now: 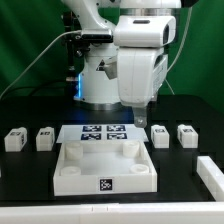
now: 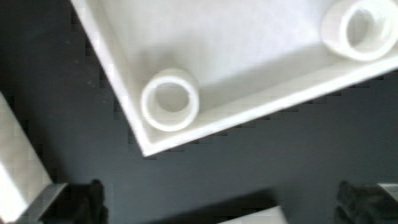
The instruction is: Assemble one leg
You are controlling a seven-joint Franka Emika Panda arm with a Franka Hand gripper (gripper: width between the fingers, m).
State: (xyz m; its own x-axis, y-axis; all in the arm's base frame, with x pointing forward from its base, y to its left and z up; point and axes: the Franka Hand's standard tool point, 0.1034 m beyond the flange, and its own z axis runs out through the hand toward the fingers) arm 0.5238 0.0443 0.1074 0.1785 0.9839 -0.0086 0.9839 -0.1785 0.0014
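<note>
Four legs lie on the black table in the exterior view: two on its left (image 1: 14, 139) (image 1: 45, 137) and two on its right (image 1: 160, 134) (image 1: 187, 133). The large white tray-like top (image 1: 104, 166) sits at the front middle. My gripper (image 1: 142, 119) hangs above the table behind the top's right back corner, close to the nearer right leg and touching nothing. In the wrist view the gripper (image 2: 222, 205) is open wide and empty, with a dark finger (image 2: 80, 200) at each side. A corner of the top (image 2: 249, 75) shows there with two round holes.
The marker board (image 1: 103, 133) lies flat behind the top. A long white part (image 1: 211, 176) lies at the exterior view's front right. The robot base (image 1: 98, 80) stands at the back. White edges (image 2: 15, 150) (image 2: 267, 213) in the wrist view are too cropped to name.
</note>
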